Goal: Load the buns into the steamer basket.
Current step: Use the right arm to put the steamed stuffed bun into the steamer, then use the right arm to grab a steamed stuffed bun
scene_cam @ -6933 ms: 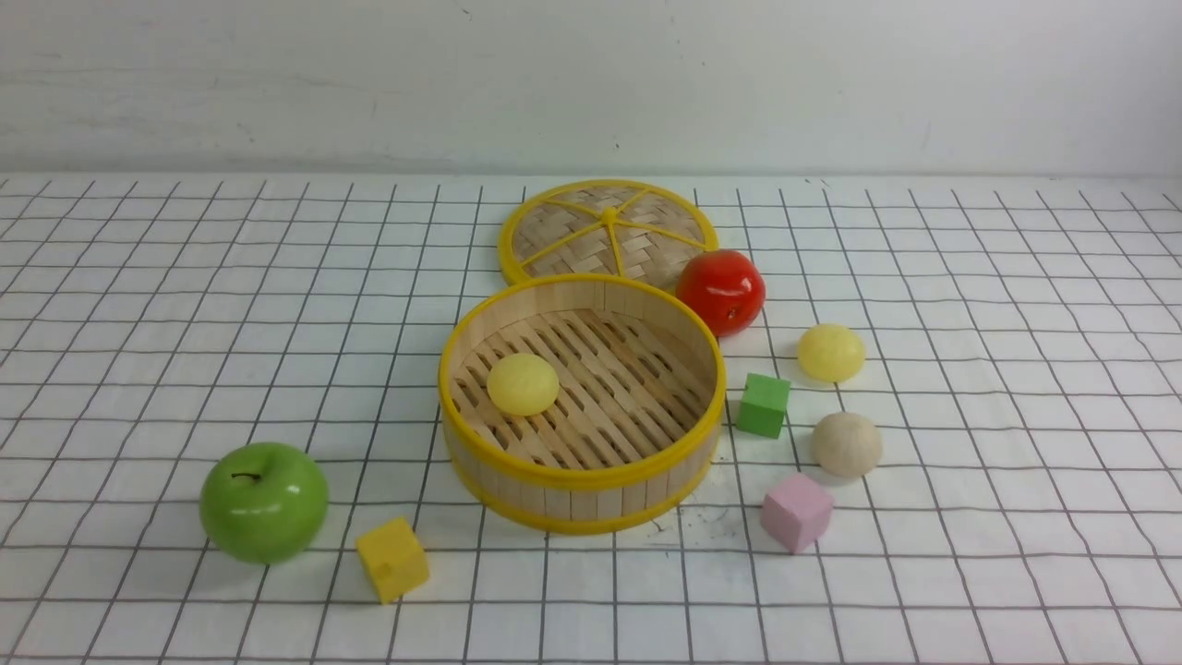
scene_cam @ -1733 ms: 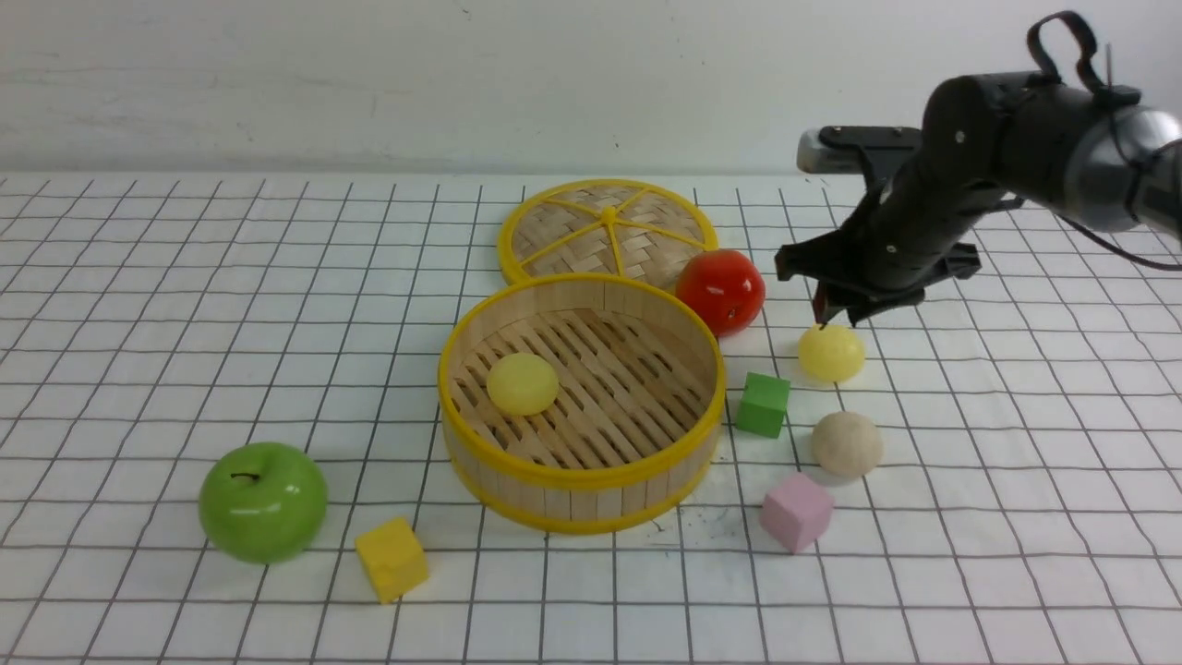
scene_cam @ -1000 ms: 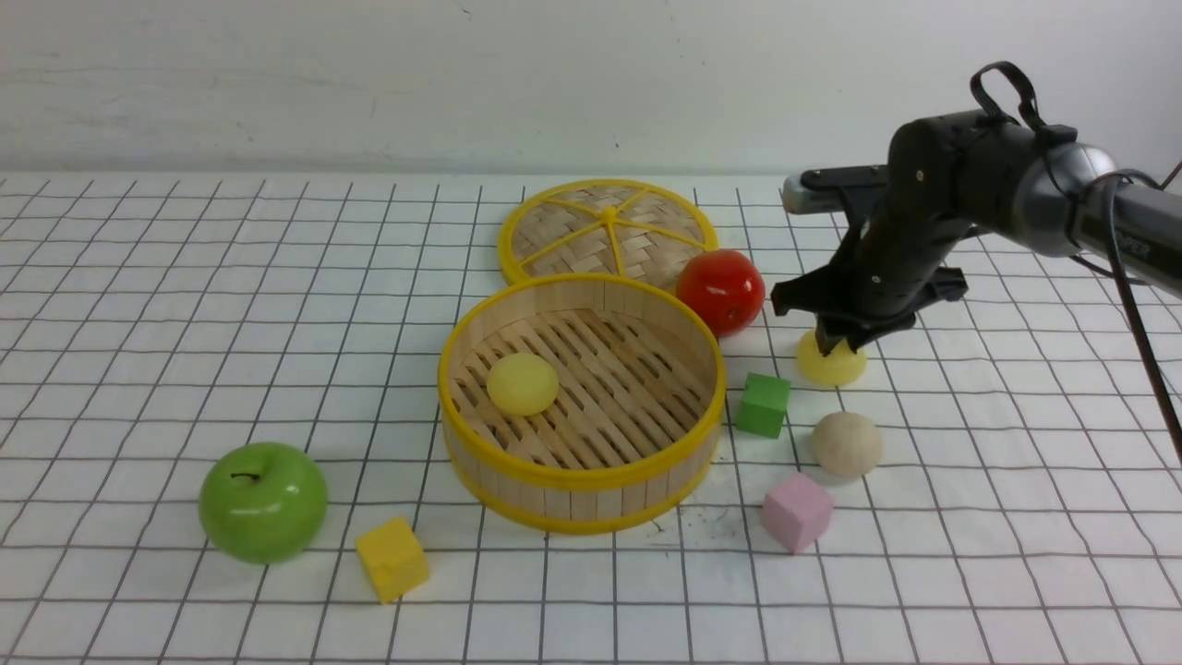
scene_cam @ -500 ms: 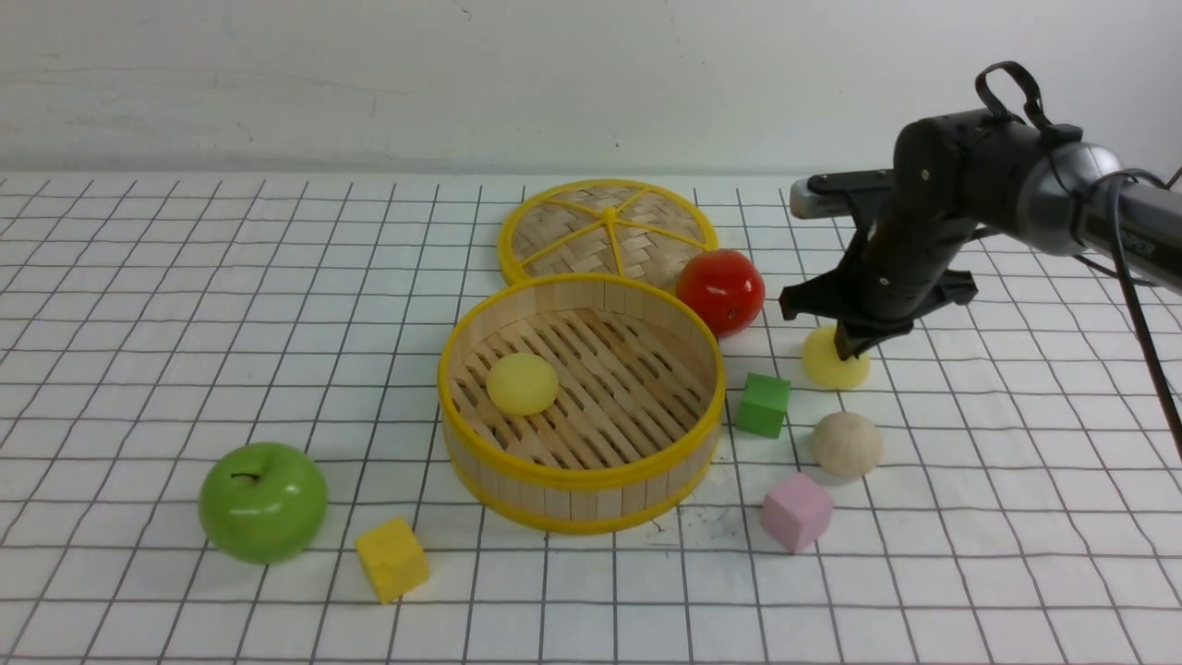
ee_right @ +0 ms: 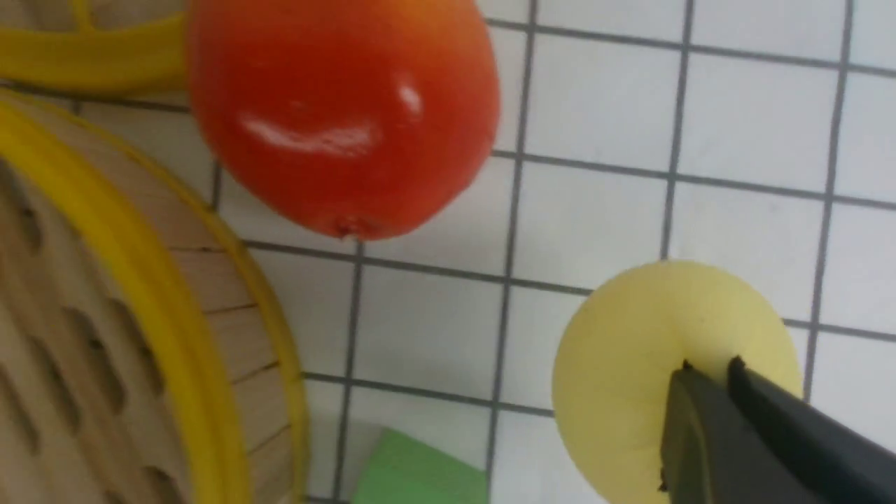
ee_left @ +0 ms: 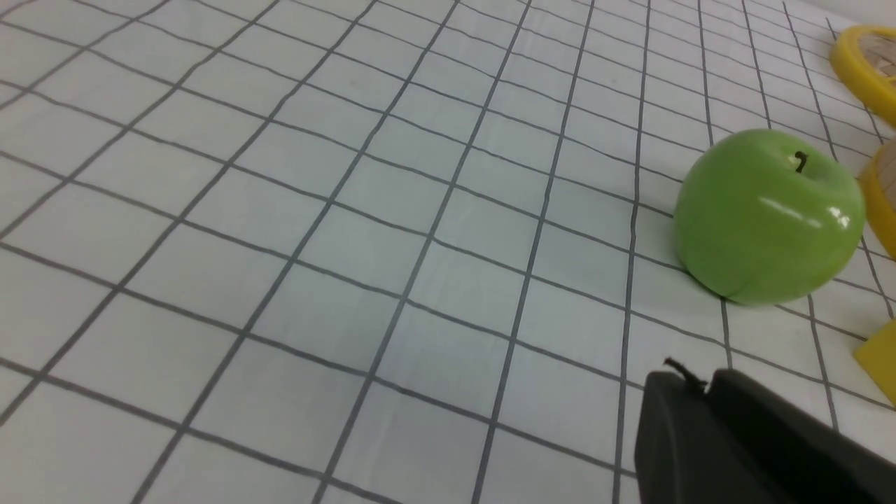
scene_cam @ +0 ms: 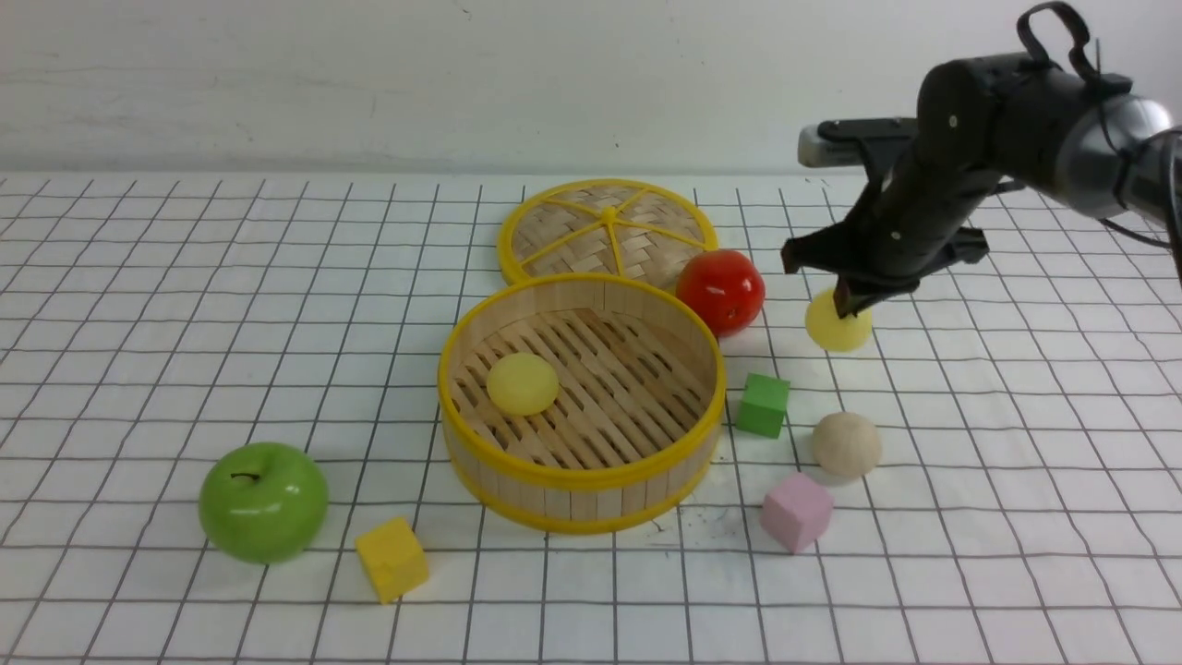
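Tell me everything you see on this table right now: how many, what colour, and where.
Steamer basket: one, bamboo with yellow rims, table centre.
Woven lid: one, bamboo with yellow spokes, behind the basket.
Buns: three; pale yellow bun inside the basket, held yellow bun off the table right of the red fruit, beige bun on the table right of the basket.
Red fruit: one, by the basket's far right rim.
Green apple: one, front left.
Cubes: three; yellow cube beside the green apple, green cube right of the basket, pink cube front right.
Tablecloth: white, dark grid.
Right end effector: black, shut on the held yellow bun.
Left end effector: black, shut, empty, near the green apple.
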Action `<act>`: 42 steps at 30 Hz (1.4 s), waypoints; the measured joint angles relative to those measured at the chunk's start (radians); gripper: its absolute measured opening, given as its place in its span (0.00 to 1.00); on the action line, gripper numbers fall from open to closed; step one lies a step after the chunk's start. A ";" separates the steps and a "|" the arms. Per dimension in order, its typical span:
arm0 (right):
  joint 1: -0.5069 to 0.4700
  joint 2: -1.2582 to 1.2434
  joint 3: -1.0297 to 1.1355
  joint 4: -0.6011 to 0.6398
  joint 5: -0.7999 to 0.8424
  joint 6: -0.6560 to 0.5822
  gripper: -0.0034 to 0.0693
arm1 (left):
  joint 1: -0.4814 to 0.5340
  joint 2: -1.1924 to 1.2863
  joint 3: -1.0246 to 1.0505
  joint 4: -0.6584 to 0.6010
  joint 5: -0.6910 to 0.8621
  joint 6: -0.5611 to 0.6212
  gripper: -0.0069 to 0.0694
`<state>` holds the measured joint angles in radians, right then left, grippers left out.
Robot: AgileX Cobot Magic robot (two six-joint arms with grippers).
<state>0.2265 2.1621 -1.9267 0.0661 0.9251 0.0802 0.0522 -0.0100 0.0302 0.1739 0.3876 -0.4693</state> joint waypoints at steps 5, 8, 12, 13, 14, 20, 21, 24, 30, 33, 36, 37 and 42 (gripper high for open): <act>0.079 -0.021 0.000 0.107 -0.029 -0.061 0.04 | 0.000 0.000 0.000 0.000 0.000 0.000 0.16; 0.120 -0.021 0.000 0.143 -0.052 -0.087 0.04 | 0.000 0.000 0.000 0.000 0.000 0.000 0.16; 0.176 -0.021 0.000 0.160 -0.110 -0.102 0.03 | 0.000 0.000 0.000 0.000 0.000 0.000 0.17; 0.190 -0.019 0.000 0.162 -0.124 -0.102 0.03 | 0.000 0.000 0.000 0.000 0.000 0.000 0.17; 0.192 -0.019 0.000 0.162 -0.126 -0.102 0.03 | 0.000 0.000 0.000 0.000 0.000 0.000 0.17; 0.202 0.024 0.000 0.159 -0.136 -0.102 0.03 | 0.000 0.000 0.000 0.000 0.000 0.000 0.18; 0.202 0.026 0.000 0.159 -0.136 -0.102 0.03 | 0.000 0.000 0.000 0.000 0.000 0.000 0.18; 0.202 0.062 0.000 0.156 -0.135 -0.102 0.05 | 0.000 0.000 0.000 0.000 0.000 0.000 0.18; 0.202 0.064 0.000 0.145 -0.140 -0.088 0.15 | 0.000 0.000 0.000 0.000 0.000 0.000 0.19; 0.202 0.049 0.000 0.125 -0.122 -0.068 0.30 | 0.000 0.000 0.000 0.000 0.000 0.000 0.19; 0.202 0.015 0.000 0.122 -0.082 -0.064 0.46 | 0.000 0.000 0.000 0.000 0.000 0.000 0.19; 0.202 -0.003 0.000 0.120 -0.063 -0.064 0.50 | 0.000 0.000 0.000 0.000 0.000 0.000 0.19; 0.199 -0.105 0.000 0.049 0.085 -0.065 0.61 | 0.000 0.000 0.000 0.000 0.000 0.000 0.20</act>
<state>0.4258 2.0572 -1.9267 0.1147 1.0105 0.0156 0.0522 -0.0100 0.0302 0.1739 0.3876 -0.4693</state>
